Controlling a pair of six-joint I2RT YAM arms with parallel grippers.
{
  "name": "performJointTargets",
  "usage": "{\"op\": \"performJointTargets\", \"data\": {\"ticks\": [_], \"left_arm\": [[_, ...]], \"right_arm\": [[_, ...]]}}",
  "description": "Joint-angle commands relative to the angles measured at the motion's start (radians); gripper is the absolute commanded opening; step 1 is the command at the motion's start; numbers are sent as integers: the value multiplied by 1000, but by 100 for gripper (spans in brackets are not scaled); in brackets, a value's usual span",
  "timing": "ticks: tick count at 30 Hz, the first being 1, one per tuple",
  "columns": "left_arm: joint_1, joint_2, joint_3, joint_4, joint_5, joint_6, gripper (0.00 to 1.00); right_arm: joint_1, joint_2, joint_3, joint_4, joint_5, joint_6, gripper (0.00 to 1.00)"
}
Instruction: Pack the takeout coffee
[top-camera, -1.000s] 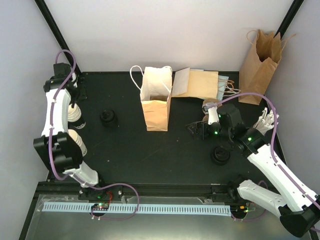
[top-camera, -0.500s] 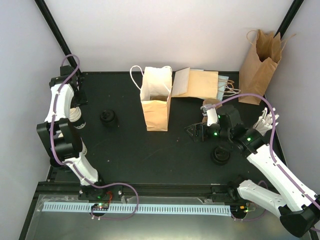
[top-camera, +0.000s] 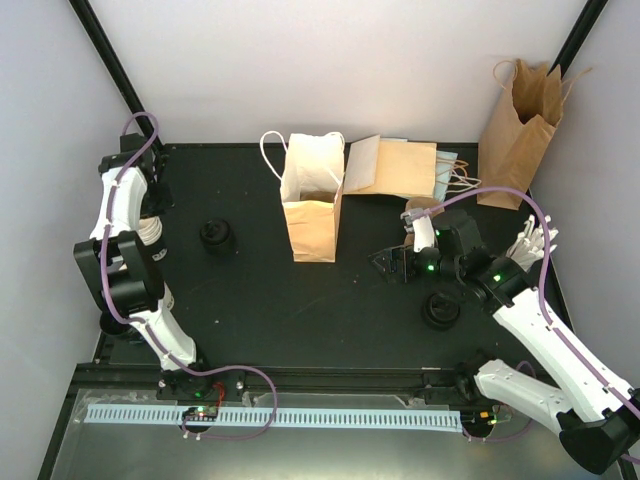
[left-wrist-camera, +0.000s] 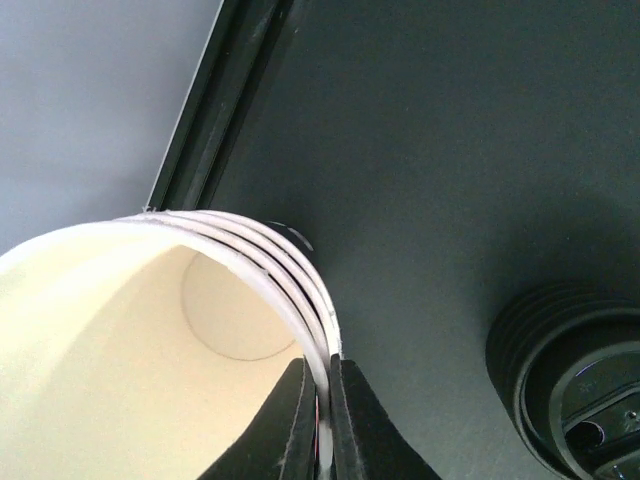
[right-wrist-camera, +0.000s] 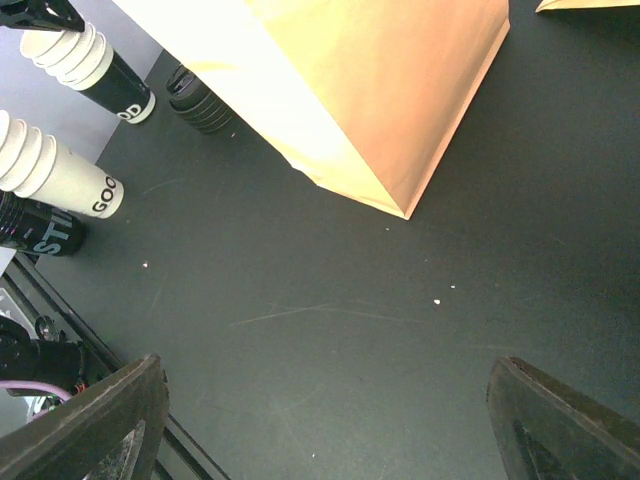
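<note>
The takeout coffee shows as stacked cream-white paper cups, without lids. In the left wrist view my left gripper (left-wrist-camera: 322, 362) is shut on the rim of the top cup (left-wrist-camera: 150, 330) of the nested stack (top-camera: 152, 232) at the table's far left. A second cup stack (right-wrist-camera: 55, 178) lies nearer the front edge. Black lids (top-camera: 217, 236) stand in a pile right of the cups, with another pile (top-camera: 440, 310) by the right arm. My right gripper (top-camera: 384, 262) hangs open over bare table right of the open kraft bag (top-camera: 312, 205), and its fingers (right-wrist-camera: 95, 425) hold nothing.
Flat kraft bags (top-camera: 395, 165) lie behind the open one. Another bag (top-camera: 520, 120) stands upright at the back right corner. A black frame rail (left-wrist-camera: 215, 110) runs along the table's left edge close to the cup stack.
My left gripper has closed on the rim of the top cup, and the left arm has swung in over the far-left stack. The right gripper drifted slightly left and stayed open.
</note>
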Motion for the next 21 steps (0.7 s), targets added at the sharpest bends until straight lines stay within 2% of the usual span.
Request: {"op": "performJointTargets", "data": {"ticks": [1,7,14,21], "left_arm": [[9,-24,45,-32,-28,-5,5],[8,-76,44,-32,-42,-8,2],[8,-110,35,-44,5,-9,2],[7,-186,-45,-23,124,-11,1]], "right_arm": [[-6,-2,-8,22,-10,-8,90],[-6,0,-10,22,-15,-7,89],[-6,6,-15,22,-21,-8,89],[-6,38,-14,24,-56,-16,90]]}}
